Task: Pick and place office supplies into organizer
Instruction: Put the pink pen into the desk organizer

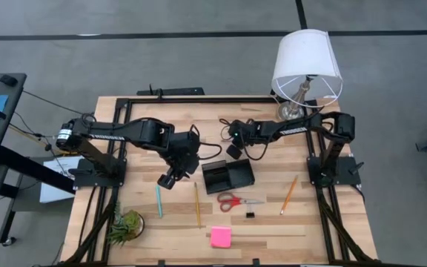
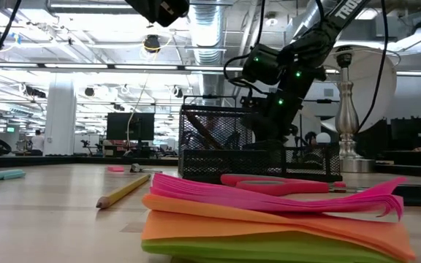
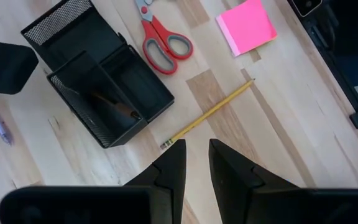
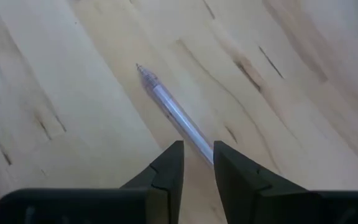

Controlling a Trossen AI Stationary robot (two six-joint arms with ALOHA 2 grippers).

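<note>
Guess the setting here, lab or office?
Likely a robotics lab in an open-plan workspace: two arms on a framed wooden table, staged lamp and organizer, with exposed ceiling ducts and monitors behind.

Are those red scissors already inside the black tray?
No. In the high view the red-handled scissors lie flat on the wooden table, just outside the black organizer.

My two arms are matte black, built of slim tubular links joined by chunky rounded housings, with white lettering printed along the forearms. Loose black cables loop from joint to joint. Small green lights glow on my right arm's wrist housing. My left gripper point(image 3: 196, 163) and right gripper point(image 4: 197, 165) each end in two black, wedge-shaped plastic fingers on a black crossbar.
</note>
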